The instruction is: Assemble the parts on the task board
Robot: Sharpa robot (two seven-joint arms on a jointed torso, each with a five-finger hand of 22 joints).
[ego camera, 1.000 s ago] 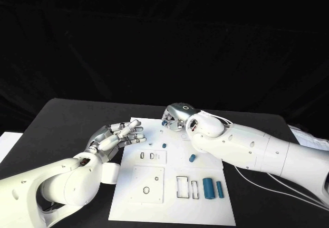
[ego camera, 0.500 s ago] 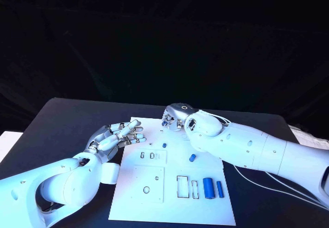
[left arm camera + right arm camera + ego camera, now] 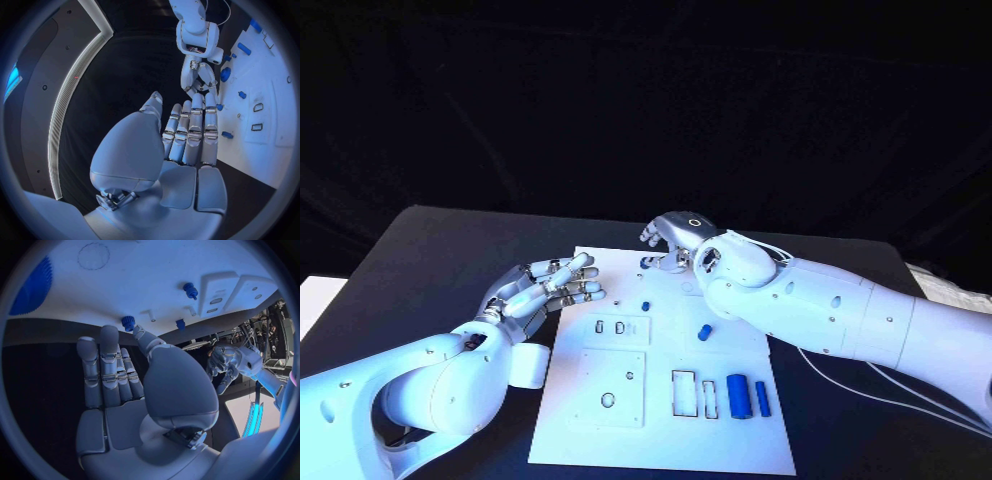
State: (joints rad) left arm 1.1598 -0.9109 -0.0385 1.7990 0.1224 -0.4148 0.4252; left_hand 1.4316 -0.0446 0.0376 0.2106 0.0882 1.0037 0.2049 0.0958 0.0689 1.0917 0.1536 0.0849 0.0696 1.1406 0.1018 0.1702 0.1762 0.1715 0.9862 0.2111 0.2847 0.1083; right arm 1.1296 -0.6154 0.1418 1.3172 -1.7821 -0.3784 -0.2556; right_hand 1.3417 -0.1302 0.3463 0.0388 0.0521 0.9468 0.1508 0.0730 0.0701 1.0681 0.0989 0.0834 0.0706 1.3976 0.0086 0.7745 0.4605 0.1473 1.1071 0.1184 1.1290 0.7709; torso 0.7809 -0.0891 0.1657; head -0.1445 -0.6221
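Note:
The white task board (image 3: pixel 733 445) lies in the middle of the black table. On it are a small blue peg (image 3: pixel 645 305), a short blue piece (image 3: pixel 705 332) and two blue cylinders (image 3: pixel 737 397) side by side near its right edge. My right hand (image 3: pixel 672 240) hovers over the board's far edge with its fingers straight, holding nothing; a small blue toothed part (image 3: pixel 128 321) sits just off its thumb tip. My left hand (image 3: pixel 553 285) floats at the board's left edge, fingers stretched out together (image 3: pixel 190 130) and empty.
The board carries raised white plates with small slots (image 3: pixel 607 327), an oval hole (image 3: pixel 607 400) and a rectangular slot (image 3: pixel 685 392). Black tabletop (image 3: pixel 444 260) surrounds the board. White cables (image 3: pixel 877 385) trail off my right arm.
My right hand's fingers have straightened over the board's far edge. My left hand has barely moved.

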